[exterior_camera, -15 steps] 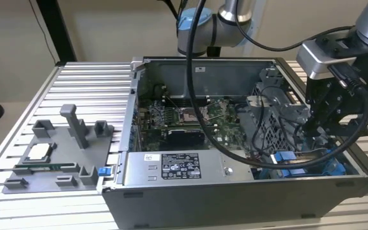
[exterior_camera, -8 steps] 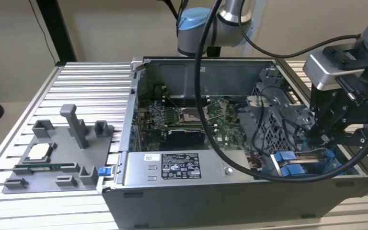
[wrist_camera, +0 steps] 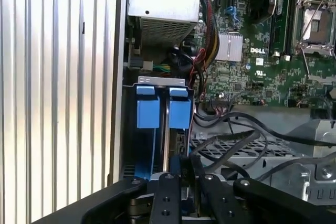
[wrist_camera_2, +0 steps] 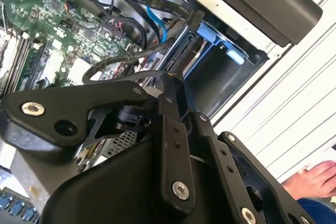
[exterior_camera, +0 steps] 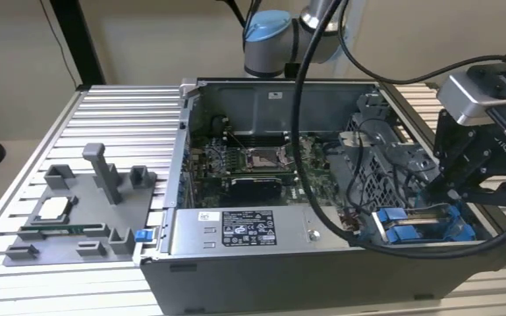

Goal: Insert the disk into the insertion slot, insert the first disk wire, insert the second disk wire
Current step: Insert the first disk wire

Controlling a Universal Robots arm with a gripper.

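Exterior view is giving us the widest look: a ribbed aluminium table [exterior_camera: 103, 112] is carrying everything, and a plain beige wall [exterior_camera: 165, 39] is standing behind it. One open computer case [exterior_camera: 323, 280] is lying on the table, with the arm's base [exterior_camera: 266, 39] rising behind it. One grey fixture [exterior_camera: 77, 217] is sitting on the exterior view's left, well apart from the work.

Inside the case we are counting one motherboard [exterior_camera: 253, 164], one silver box [exterior_camera: 235, 230] and one perforated cage [exterior_camera: 385, 155].

The gripper [wrist_camera: 185, 163] is hanging over the slot [wrist_camera: 160, 81], at the case's corner on the exterior view's right. In the first wrist view its jaws are standing drawn close together just above the slot. Its own black links are hiding whatever lies between them.

The disk [wrist_camera: 178, 141] is hard to make out. We are seeing only a dark narrow edge standing in the slot, just beside a blue rail and right under the gripper.

Black cables [wrist_camera: 236, 145] are looping over the cage, too tangled for us to count. In the second wrist view a person [wrist_camera_2: 314, 179] is being cut off at the corner.

Two blue tabs [wrist_camera: 147, 109] are standing side by side at the slot's mouth.
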